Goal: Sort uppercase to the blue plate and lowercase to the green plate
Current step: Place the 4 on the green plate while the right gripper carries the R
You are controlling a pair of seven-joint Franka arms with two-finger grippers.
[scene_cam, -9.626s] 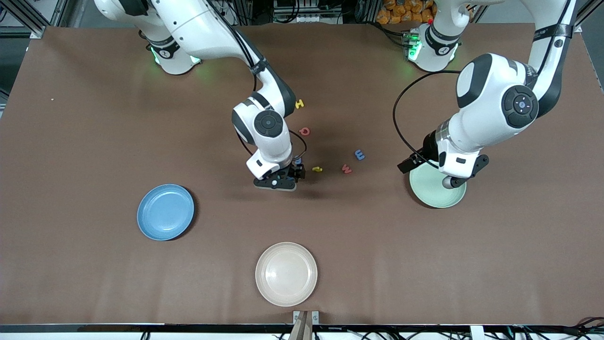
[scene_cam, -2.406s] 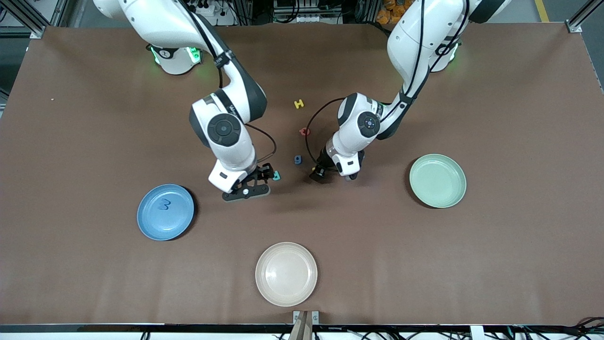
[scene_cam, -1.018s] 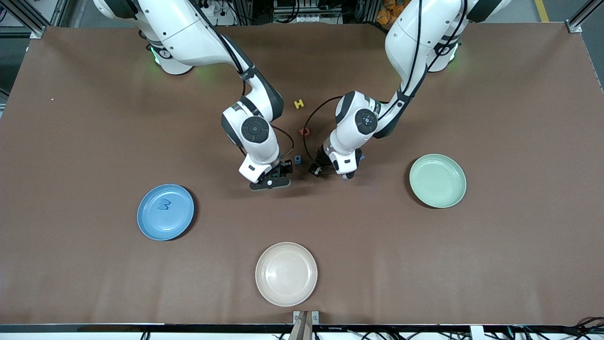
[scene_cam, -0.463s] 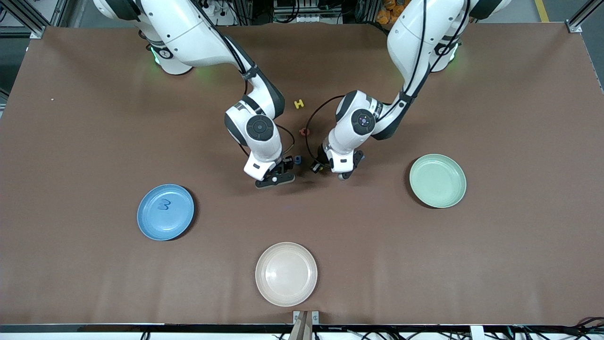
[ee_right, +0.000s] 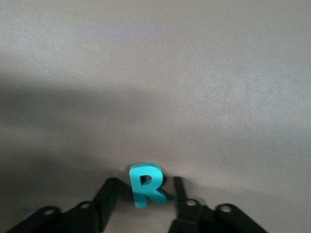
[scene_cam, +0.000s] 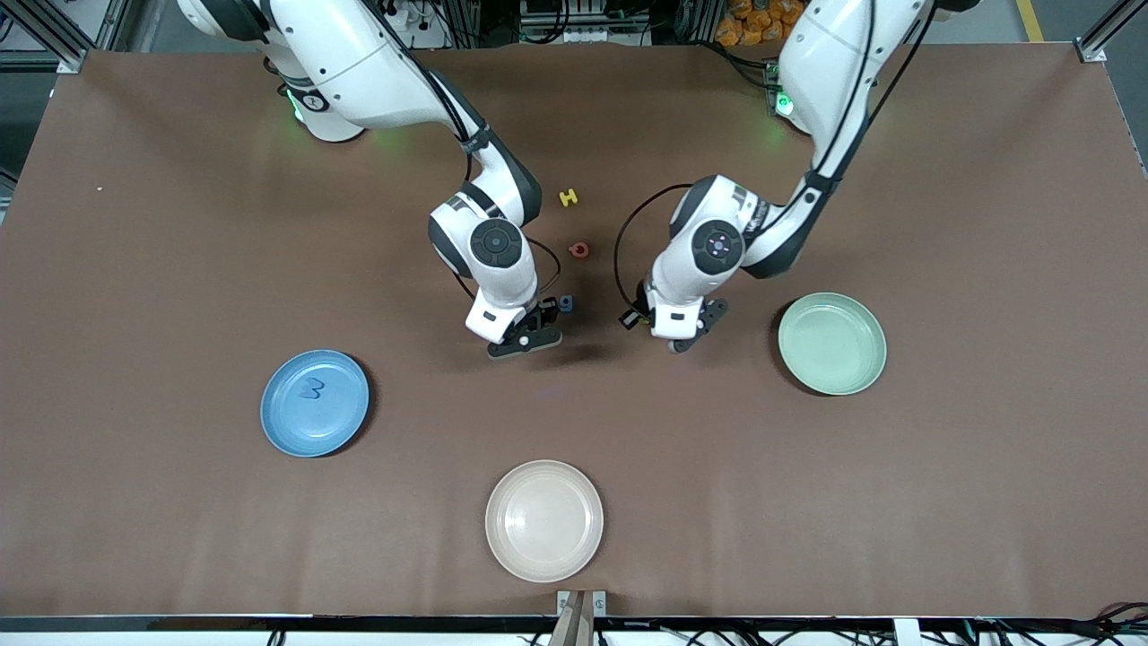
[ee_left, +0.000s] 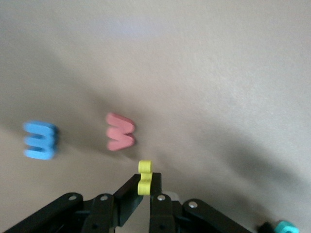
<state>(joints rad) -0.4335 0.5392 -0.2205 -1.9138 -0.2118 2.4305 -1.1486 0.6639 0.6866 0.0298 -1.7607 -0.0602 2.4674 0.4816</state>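
My left gripper [ee_left: 145, 180] is shut on the tiny yellow h [ee_left: 145, 174] and hangs over the table beside the green plate [scene_cam: 831, 344]. The red w [ee_left: 120, 132] and blue e [ee_left: 39, 141] lie on the mat below it; the left hand [scene_cam: 679, 325] hides them in the front view. My right gripper [ee_right: 146, 182] is low at the mat, its fingers open on either side of the teal R [ee_right: 146, 186] with small gaps. The blue plate [scene_cam: 334, 429] holds the blue M [scene_cam: 311, 388]. Blue g [scene_cam: 566, 304], red Q [scene_cam: 579, 249] and yellow H [scene_cam: 569, 198] lie between the arms.
A cream-white plate [scene_cam: 544, 520] sits near the table's front edge, nearer the camera than both grippers. The two hands are close together, with the g and Q in the narrow gap. The right hand [scene_cam: 523, 334] covers the R in the front view.
My left gripper has moved with the yellow h toward the green plate. My right gripper has stayed over the teal R and its fingers have drawn closer together.
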